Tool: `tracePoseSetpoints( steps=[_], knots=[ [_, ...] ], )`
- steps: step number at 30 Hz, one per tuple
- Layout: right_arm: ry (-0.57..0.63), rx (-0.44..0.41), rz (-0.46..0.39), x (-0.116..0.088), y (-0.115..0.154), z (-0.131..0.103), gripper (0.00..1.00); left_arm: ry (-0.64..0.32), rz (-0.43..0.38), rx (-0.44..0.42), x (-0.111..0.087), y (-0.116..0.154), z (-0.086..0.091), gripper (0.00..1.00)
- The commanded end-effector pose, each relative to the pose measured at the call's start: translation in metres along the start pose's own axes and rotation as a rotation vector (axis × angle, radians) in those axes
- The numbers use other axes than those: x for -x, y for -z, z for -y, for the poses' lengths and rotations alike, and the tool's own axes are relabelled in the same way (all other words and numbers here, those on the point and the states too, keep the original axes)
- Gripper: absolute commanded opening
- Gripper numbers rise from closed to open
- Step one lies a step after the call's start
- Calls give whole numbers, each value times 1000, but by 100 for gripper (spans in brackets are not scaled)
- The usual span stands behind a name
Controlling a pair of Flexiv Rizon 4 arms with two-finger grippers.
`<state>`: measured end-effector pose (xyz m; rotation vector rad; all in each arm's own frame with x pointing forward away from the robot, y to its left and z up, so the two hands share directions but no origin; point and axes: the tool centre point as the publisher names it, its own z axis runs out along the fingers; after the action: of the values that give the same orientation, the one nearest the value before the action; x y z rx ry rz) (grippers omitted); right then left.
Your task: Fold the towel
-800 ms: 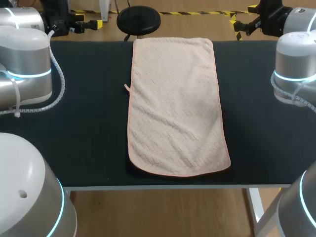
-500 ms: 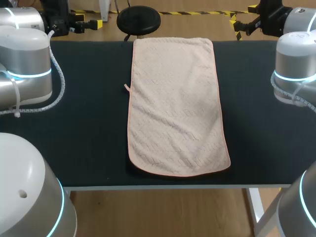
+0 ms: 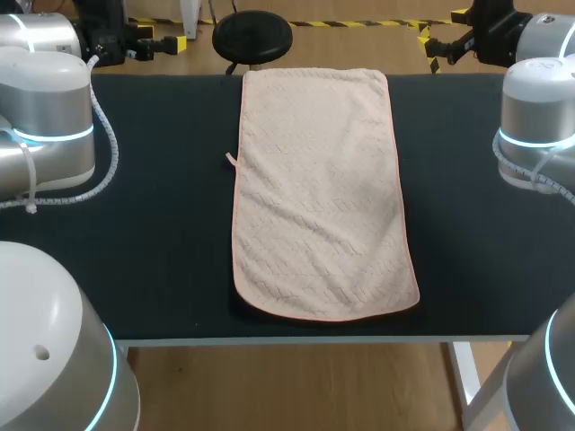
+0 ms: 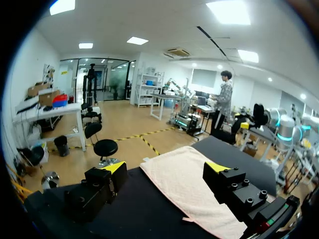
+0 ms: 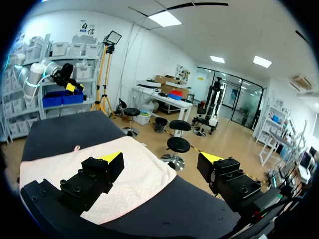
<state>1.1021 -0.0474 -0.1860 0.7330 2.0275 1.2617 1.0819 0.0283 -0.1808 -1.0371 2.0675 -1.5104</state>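
Note:
A pale pink towel [image 3: 319, 193] lies flat and lengthwise down the middle of the black table [image 3: 153, 260], reaching from the far edge almost to the near edge. A small loop [image 3: 230, 159] sticks out of its left side. My left gripper [image 3: 169, 41] hovers open beyond the far left corner, and my right gripper [image 3: 429, 45] hovers open beyond the far right corner. In the left wrist view the towel [image 4: 189, 186] lies ahead of the open left gripper [image 4: 165, 168], untouched. The right wrist view shows the towel [image 5: 47, 167] below and beside the open right gripper [image 5: 162, 159].
The silver arm links [image 3: 45, 135] stand over the table's left side, and others [image 3: 539, 126] over its right side. Bare black tabletop [image 3: 476, 260] flanks the towel on both sides.

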Motion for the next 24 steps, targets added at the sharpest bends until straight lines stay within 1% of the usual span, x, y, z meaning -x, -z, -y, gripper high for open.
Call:
tracePoseSetpoints(
  steps=[1, 2, 4, 5, 6, 7, 8, 9, 10, 11, 12, 14, 16, 20, 22, 23, 24],
  knots=[
    [367, -295, -95, -7, -9, -12, 100, -255, -46, 212, -9, -7, 5, 100],
    [448, -360, -111, -9, -9, -14, 100, -306, -62, 255, -12, -9, 4, 100],
    [568, -442, -161, -15, -8, -16, 100, -411, -88, 360, -19, -11, 3, 100],
    [635, -502, -179, -17, -8, -16, 100, -462, -104, 424, -23, -12, 0, 100],
    [708, -544, -199, -21, -8, -16, 100, -513, -121, 480, -26, -13, -2, 100],
    [747, -583, -232, -24, -7, -15, 100, -569, -142, 534, -31, -13, -5, 100],
    [814, -630, -255, -27, -6, -14, 100, -625, -161, 597, -35, -13, -8, 100],
    [863, -664, -275, -31, -5, -13, 100, -679, -170, 659, -39, -14, -11, 100],
    [886, -692, -307, -34, -4, -11, 100, -732, -183, 707, -42, -14, -16, 100],
    [922, -723, -331, -37, -3, -8, 100, -765, -205, 748, -45, -14, -20, 100],
    [945, -747, -347, -39, -3, -6, 100, -794, -208, 788, -47, -14, -24, 100],
    [974, -781, -376, -45, -2, 0, 100, -846, -231, 824, -51, -14, -32, 100],
    [1019, -823, -383, -52, -1, 7, 100, -865, -247, 855, -53, -15, -39, 100],
    [1040, -868, -398, -68, 2, 19, 100, -872, -275, 884, -60, -17, -53, 100],
    [1046, -892, -434, -77, 3, 26, 100, -879, -294, 906, -65, -18, -60, 100],
    [1069, -904, -446, -82, 4, 30, 100, -884, -306, 918, -68, -18, -64, 100],
    [1073, -922, -479, -87, 5, 35, 100, -884, -323, 924, -72, -18, -68, 100]
  ],
)
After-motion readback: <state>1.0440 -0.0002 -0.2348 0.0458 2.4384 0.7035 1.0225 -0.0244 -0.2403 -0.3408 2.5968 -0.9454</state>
